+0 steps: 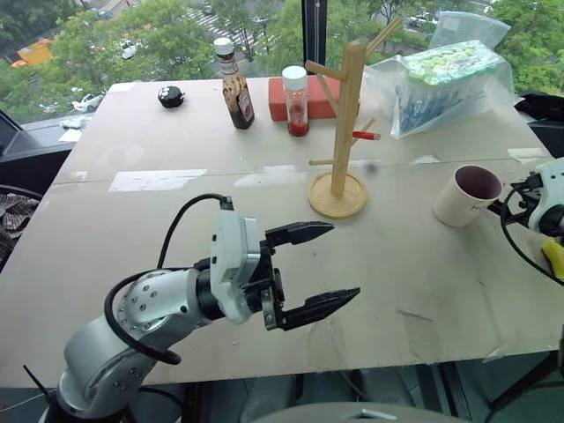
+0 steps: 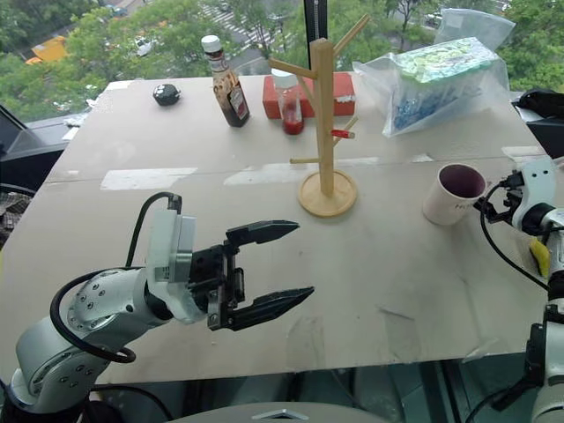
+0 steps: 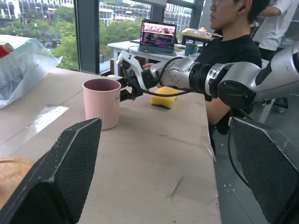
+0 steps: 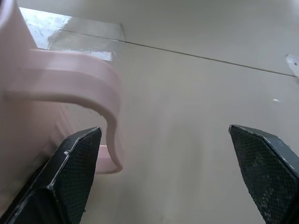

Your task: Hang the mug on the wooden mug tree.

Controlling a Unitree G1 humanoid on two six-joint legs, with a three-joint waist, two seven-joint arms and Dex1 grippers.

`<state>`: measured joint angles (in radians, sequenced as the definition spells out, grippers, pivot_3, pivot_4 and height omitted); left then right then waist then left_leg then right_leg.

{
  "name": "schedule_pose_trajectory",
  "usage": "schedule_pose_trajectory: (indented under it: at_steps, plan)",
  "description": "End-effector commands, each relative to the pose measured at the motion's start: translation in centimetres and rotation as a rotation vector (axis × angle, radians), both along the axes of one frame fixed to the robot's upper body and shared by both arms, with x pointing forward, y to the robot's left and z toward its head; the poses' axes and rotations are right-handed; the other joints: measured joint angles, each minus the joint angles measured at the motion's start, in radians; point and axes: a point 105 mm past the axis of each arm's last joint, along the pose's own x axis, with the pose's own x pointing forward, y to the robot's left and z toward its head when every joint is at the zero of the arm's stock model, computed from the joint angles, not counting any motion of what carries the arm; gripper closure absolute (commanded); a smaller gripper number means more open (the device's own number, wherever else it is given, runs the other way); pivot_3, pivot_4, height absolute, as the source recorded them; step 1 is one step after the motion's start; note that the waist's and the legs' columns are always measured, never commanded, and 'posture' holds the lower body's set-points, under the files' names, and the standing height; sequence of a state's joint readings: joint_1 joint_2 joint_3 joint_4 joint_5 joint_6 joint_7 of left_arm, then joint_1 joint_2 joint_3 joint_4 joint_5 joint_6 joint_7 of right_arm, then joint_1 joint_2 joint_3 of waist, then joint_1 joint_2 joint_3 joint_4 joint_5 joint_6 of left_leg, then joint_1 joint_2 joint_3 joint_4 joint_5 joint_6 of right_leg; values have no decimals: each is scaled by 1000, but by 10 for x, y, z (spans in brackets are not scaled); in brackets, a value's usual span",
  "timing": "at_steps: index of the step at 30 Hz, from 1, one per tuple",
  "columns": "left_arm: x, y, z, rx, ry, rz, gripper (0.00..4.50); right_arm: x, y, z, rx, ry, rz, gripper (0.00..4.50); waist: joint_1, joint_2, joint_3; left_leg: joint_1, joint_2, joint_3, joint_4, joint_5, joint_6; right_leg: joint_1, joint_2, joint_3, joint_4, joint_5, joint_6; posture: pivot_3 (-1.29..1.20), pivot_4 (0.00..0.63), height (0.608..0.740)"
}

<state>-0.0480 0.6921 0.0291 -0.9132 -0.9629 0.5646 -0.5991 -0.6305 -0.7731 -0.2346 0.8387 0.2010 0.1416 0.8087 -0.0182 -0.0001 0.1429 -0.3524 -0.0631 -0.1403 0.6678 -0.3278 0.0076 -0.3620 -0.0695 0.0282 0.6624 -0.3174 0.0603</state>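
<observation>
Standing upright near the table's [image 1: 132,256] right edge, the mug [image 1: 467,196] is showing a pale cream-pink outside, a dark maroon inside and a trace of dark lettering low on its side. Its curved handle [image 4: 100,84] is facing the right gripper [image 2: 493,204], whose two black fingers are spreading wide, one fingertip [image 4: 74,163] sitting just beside the lower end of the handle and the other well off to the far side; nothing is being held. The left gripper [image 1: 322,269] is hovering over the near part of the table, its jaws also gaping wide and empty, pointing toward the mug.

The wooden mug tree [image 1: 342,132] is standing near the middle of the table, apart from the mug and to its left: one light-wood post on a round disc base, carrying several angled pegs, one of them tipped red [image 1: 367,136].

Behind the tree, one brown sauce bottle [image 1: 234,86] and one red-filled bottle with a white cap [image 1: 297,101] are standing in front of one red block [image 1: 278,99]. One small black object [image 1: 171,96] is lying at the far left, and one clear plastic bag [image 1: 449,84] of blue and green contents is sitting at the far right. One yellow sponge [image 3: 164,96] is lying just on the near side of the right gripper. Two people, one seated [image 3: 233,51], are showing beyond the table's edge, near one open laptop [image 3: 157,38].
</observation>
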Motion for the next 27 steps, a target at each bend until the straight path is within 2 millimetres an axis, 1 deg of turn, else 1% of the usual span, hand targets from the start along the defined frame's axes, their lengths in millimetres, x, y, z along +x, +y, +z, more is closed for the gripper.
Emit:
schedule_pose_trajectory:
  at_steps: [1, 3, 4, 5, 6, 7, 9, 10, 11, 14, 19, 21, 23, 25, 27]
  plan:
    - [-5, -2, 6, -8, -30, 1, 0, 6, 9, 13, -7, -74, 52, 607, 0, 0, 0, 0, 0, 0, 0, 0, 0, 0, 0, 0, 0, 0, 0, 0, 150, 740]
    - [-4, -1, 6, -10, -27, 19, 0, 8, 10, 19, 34, -94, 59, 1210, 0, 0, 0, 0, 0, 0, 0, 0, 0, 0, 0, 0, 0, 0, 0, 0, 150, 740]
    - [-3, -1, 6, -11, -27, 26, 0, 9, 10, 21, 40, -96, 63, 1819, 1, 0, 0, 0, 0, 0, 0, 0, 0, 0, 0, 0, 0, 0, 0, 0, 150, 740]
    - [-3, 0, 6, -12, -28, 32, 0, 8, 13, 21, 30, -92, 85, 2125, 2, 0, 0, 0, 0, 0, 0, 0, 0, 0, 0, 0, 0, 0, 0, 0, 150, 740]
    - [-2, 0, 6, -13, -29, 38, 0, 7, 17, 21, 18, -93, 111, 2575, 2, 0, 0, 0, 0, 0, 0, 0, 0, 0, 0, 0, 0, 0, 0, 0, 150, 740]
    - [-1, 0, 6, -16, -30, 47, 0, 7, 20, 22, 22, -99, 128, 2760, 2, 0, 0, 0, 0, 0, 0, 0, 0, 0, 0, 0, 0, 0, 0, 0, 150, 740]
    - [-1, 0, 7, -19, -31, 56, 0, 6, 23, 25, 30, -111, 144, 3804, 2, 0, 0, 0, 0, 0, 0, 0, 0, 0, 0, 0, 0, 0, 0, 0, 150, 740]
    - [-1, 0, 8, -22, -31, 62, 0, 5, 25, 28, 29, -124, 152, 4258, 2, 0, 0, 0, 0, 0, 0, 0, 0, 0, 0, 0, 0, 0, 0, 0, 150, 740]
    - [0, 1, 8, -25, -29, 70, 0, 2, 29, 33, 27, -142, 175, 4440, 2, 0, 0, 0, 0, 0, 0, 0, 0, 0, 0, 0, 0, 0, 0, 0, 150, 740]
    - [1, 4, 7, -18, -25, 92, 0, -8, 40, 46, 15, -185, 224, 4440, 5, 0, 0, -1, 0, 0, 0, 0, 0, 0, 0, 0, 0, 0, 0, 0, 150, 740]
    - [16, 17, 7, -30, -13, 136, 0, -27, 59, 67, -69, -234, 265, 4440, 6, 1, 0, -1, 0, -1, 0, 0, 0, -1, 0, -1, 0, 0, 0, 0, 150, 740]
    - [26, 28, 4, -19, -17, 184, 0, -36, 72, 82, -136, -267, 291, 4440, 5, 1, 0, -1, 0, -1, 0, 0, 0, -1, 0, -1, 0, 0, 0, 0, 150, 740]
    - [33, 41, 0, -67, -25, 228, 0, -44, 87, 99, -184, -310, 317, 4440, 2, 2, 1, -1, 0, -1, 0, 0, 0, -1, 0, -1, 0, 0, 0, 0, 150, 740]
    - [35, 56, -6, -125, 13, 274, 0, -50, 102, 117, -214, -351, 330, 4440, 0, 2, 1, -1, 0, -1, 0, 0, 0, -2, 0, -1, 0, 0, 0, 0, 150, 740]
    - [32, 70, -10, -140, 24, 277, 0, -57, 119, 133, -279, -382, 337, 4440, 2, 2, 1, -2, 0, 0, -1, 0, 0, -3, 0, -1, 0, 0, 0, 0, 150, 740]
